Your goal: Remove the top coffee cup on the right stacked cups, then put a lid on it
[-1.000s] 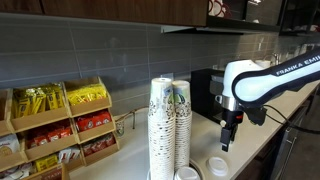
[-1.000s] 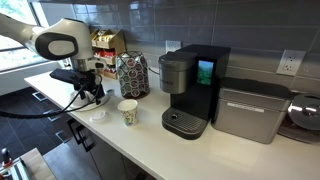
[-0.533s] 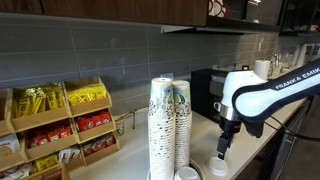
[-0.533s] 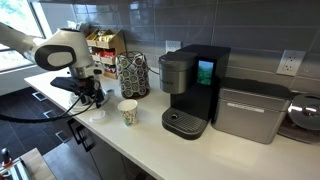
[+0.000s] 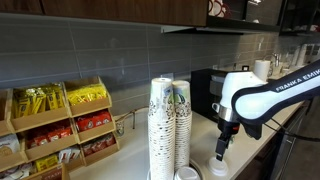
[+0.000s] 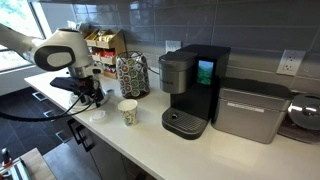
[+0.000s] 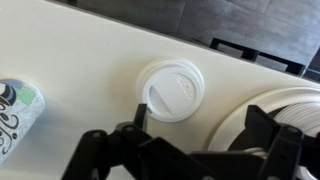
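In an exterior view we see the gripper [image 5: 222, 152] low over the counter [image 5: 250, 150], right of the right stacked cups [image 5: 180, 125]; its jaws are too small to judge there.

In an exterior view the top coffee cup [image 6: 128, 111] stands upright, apart from the stacks. The lid [image 6: 97, 114] lies to its left, under the gripper [image 6: 94, 103].

In the wrist view we find the fingers [image 7: 140, 112] spread wide, gripping nothing. The lid [image 7: 172, 90] lies flat just beyond them, and the top coffee cup [image 7: 15, 110] is at the left edge.
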You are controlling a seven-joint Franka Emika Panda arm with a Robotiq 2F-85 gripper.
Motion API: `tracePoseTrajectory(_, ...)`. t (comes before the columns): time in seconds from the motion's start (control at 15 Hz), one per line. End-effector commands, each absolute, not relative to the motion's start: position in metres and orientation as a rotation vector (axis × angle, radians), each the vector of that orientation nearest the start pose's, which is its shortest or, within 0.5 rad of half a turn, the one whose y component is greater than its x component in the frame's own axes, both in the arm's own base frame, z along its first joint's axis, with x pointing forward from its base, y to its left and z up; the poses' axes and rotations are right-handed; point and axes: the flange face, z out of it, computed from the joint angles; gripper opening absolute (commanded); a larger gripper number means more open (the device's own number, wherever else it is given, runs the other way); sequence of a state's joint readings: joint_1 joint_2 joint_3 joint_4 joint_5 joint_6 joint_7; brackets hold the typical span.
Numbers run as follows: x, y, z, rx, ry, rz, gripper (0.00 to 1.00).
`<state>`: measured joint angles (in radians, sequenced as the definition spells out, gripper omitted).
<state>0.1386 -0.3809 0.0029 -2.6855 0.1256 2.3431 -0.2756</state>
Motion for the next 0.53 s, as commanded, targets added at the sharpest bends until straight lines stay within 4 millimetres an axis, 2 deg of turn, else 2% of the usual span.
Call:
tracePoseTrajectory(0.0,0.383,0.063,0.34,-2.996,-0.539,-0.09,1.0)
tracePoseTrajectory(0.47,0.383,0.072,0.311,-3.007,-0.592,-0.117,1.0)
